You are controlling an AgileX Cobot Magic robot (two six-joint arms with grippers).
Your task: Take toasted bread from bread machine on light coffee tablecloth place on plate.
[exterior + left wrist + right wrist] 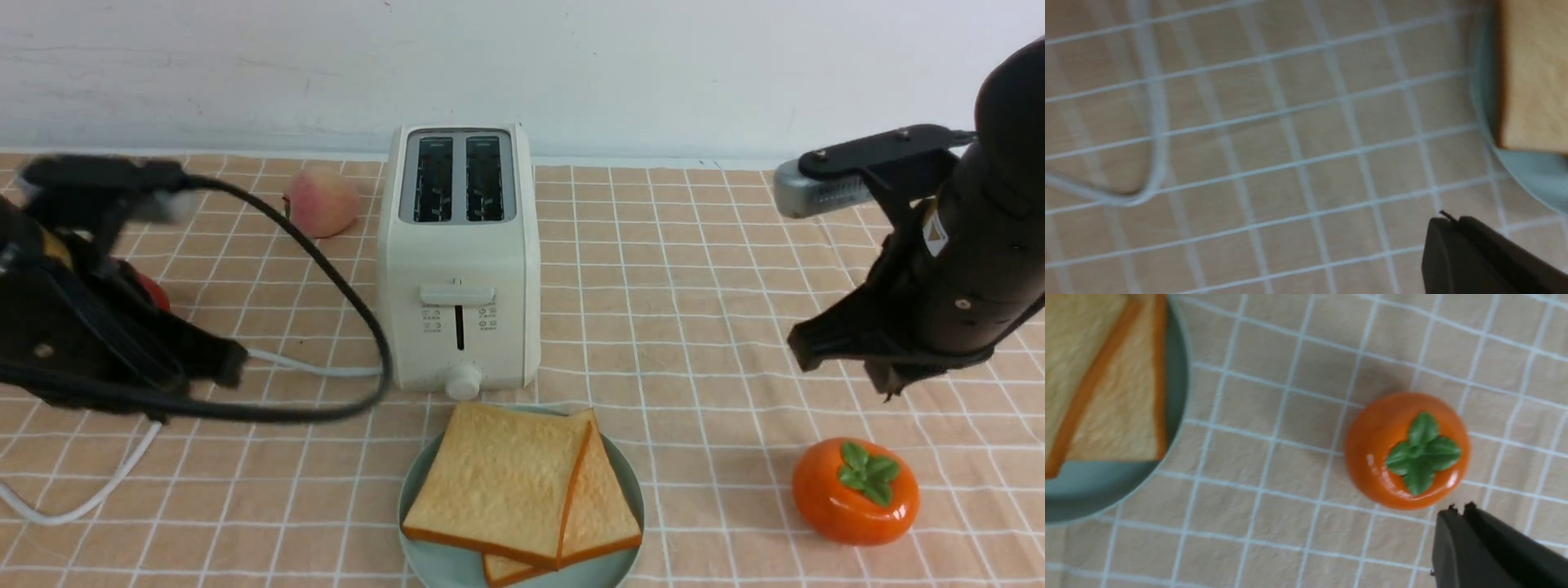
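Two slices of toasted bread lie stacked on the pale teal plate [420, 555]. The upper slice [498, 482] partly covers the lower one [608, 510]. Behind the plate stands the cream-white bread machine [459, 278] on the light coffee tablecloth [694, 286], both its slots empty. My left gripper [233, 363] hangs shut and empty left of the bread machine, above the cloth. In the left wrist view that gripper [1447, 220] is beside the plate [1527, 175] and the bread [1535, 73]. My right gripper [804, 347] is shut and empty, raised at the right; in the right wrist view its shut tips [1457, 510] hang close by an orange persimmon.
An orange persimmon [855, 490] with a green leaf top sits at the front right, also seen in the right wrist view [1406, 451]. A peach [322, 202] lies left of the bread machine. The white cord [106, 490] trails to the front left. A black cable [343, 302] loops off my left arm.
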